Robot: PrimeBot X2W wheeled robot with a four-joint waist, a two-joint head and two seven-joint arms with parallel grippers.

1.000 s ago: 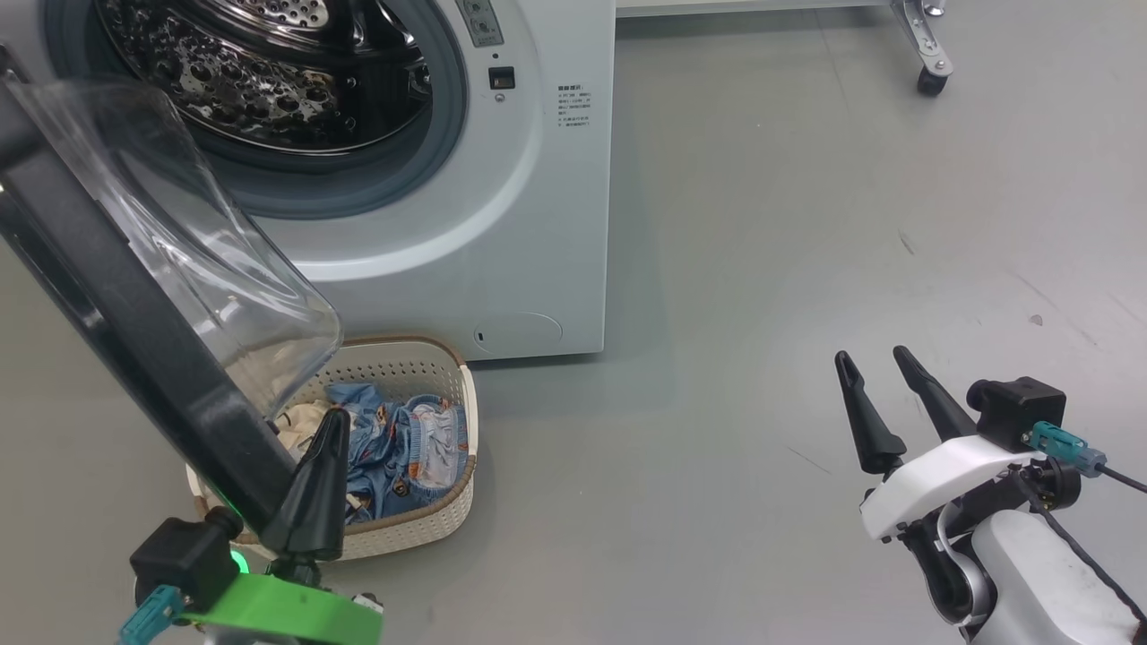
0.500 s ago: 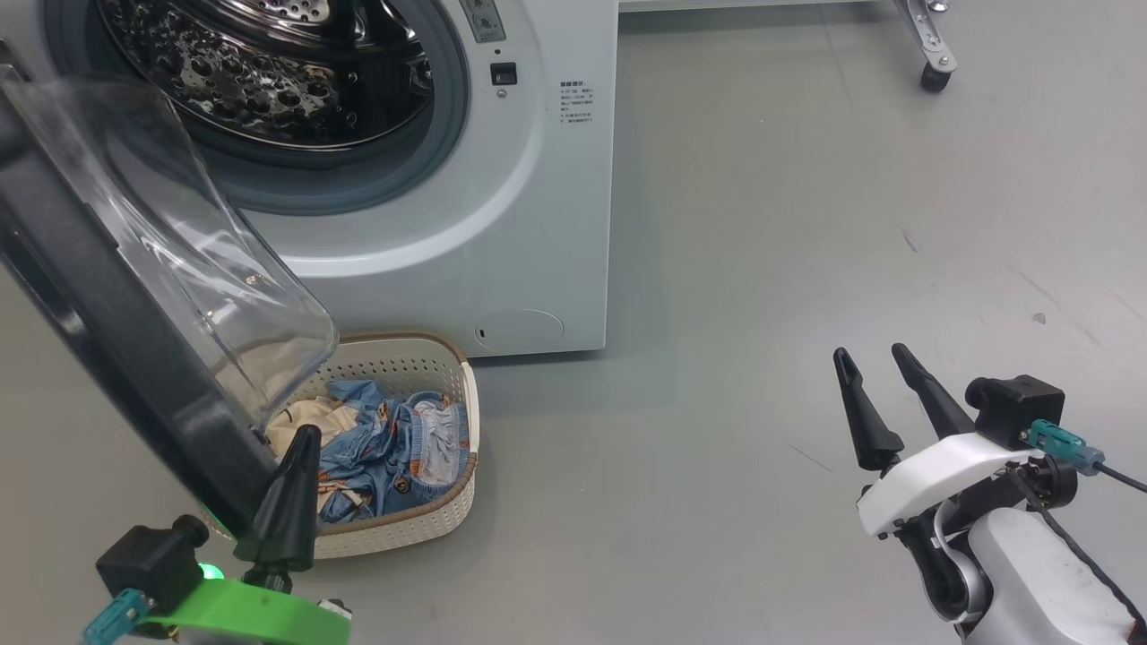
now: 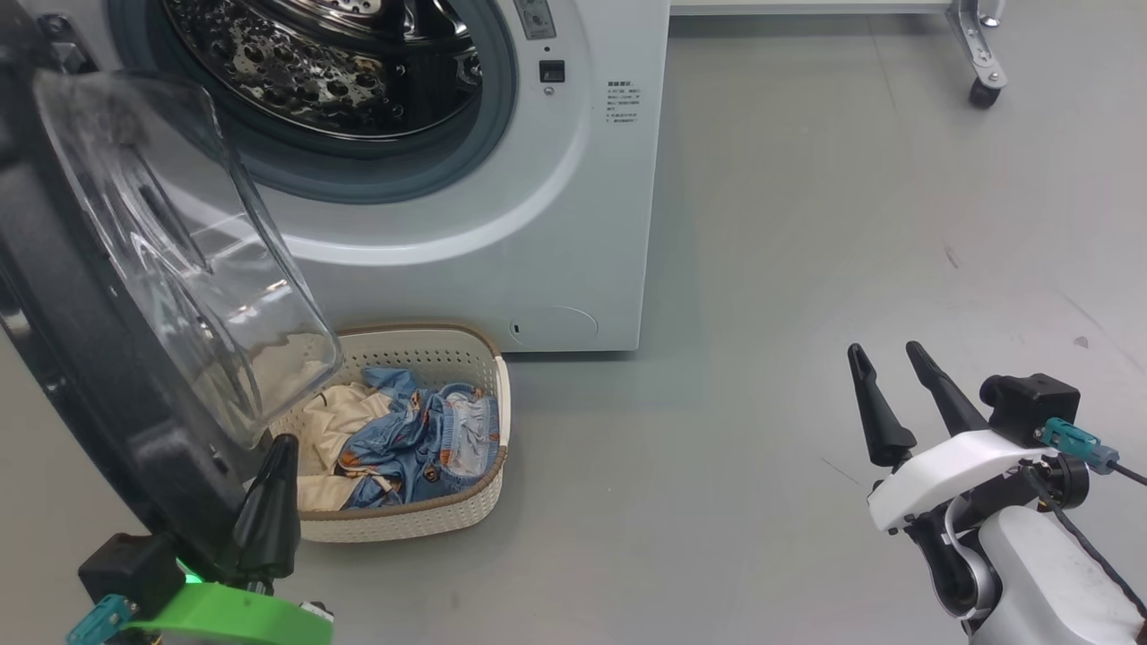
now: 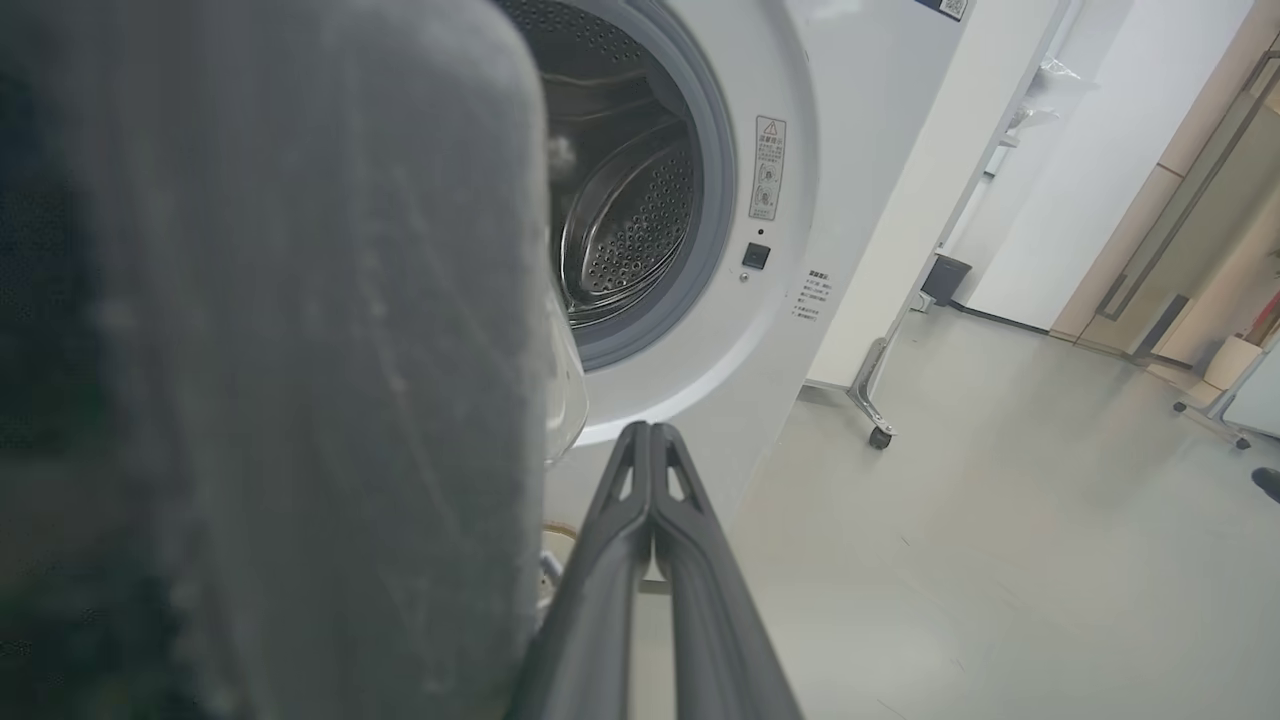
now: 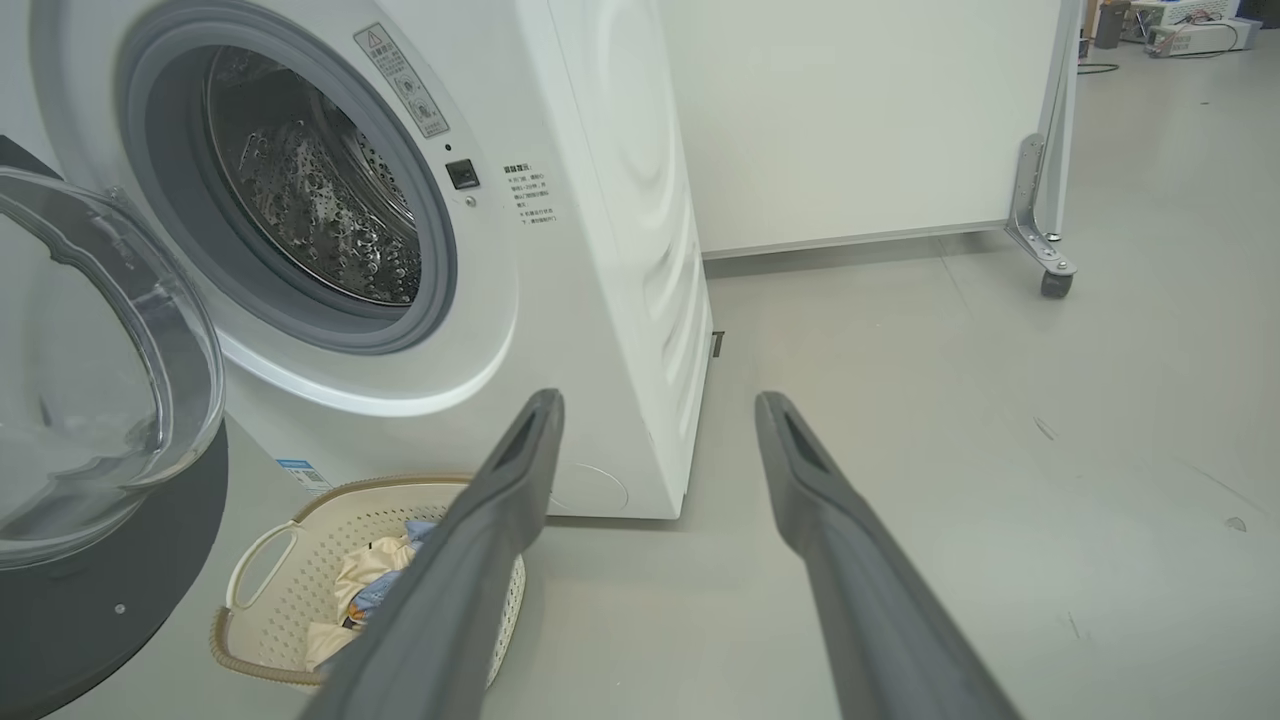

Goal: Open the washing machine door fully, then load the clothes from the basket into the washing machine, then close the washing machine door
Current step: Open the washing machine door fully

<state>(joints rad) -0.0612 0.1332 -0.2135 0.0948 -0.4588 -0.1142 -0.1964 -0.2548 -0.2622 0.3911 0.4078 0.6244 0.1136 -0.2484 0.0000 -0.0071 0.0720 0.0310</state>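
Note:
The washing machine (image 3: 573, 206) stands with its steel drum (image 3: 332, 63) exposed. The washing machine door (image 3: 81, 376) hangs open at the left, its glass bowl (image 3: 179, 251) bulging over the basket (image 3: 403, 524). In the basket lie the clothes (image 3: 421, 439), blue printed fabric beside a cream piece (image 3: 332, 430). My left gripper (image 3: 280, 443) is shut on nothing and rests against the door's black rim. In the left wrist view its fingers (image 4: 650, 440) press together beside the blurred door (image 4: 280, 350). My right gripper (image 3: 884, 351) hovers open over the floor, well right of the basket (image 5: 280, 570).
Open grey floor (image 3: 806, 224) stretches right of the machine. A white panel on a wheeled metal foot (image 5: 1055, 280) stands behind it, and its caster (image 3: 983, 90) is at the top right of the head view. A small blue label (image 5: 297, 468) marks the machine's lower corner.
The head camera has shifted. The door has swung wider open with my shut left gripper moving left alongside it, uncovering more of the basket. My right gripper has stayed put.

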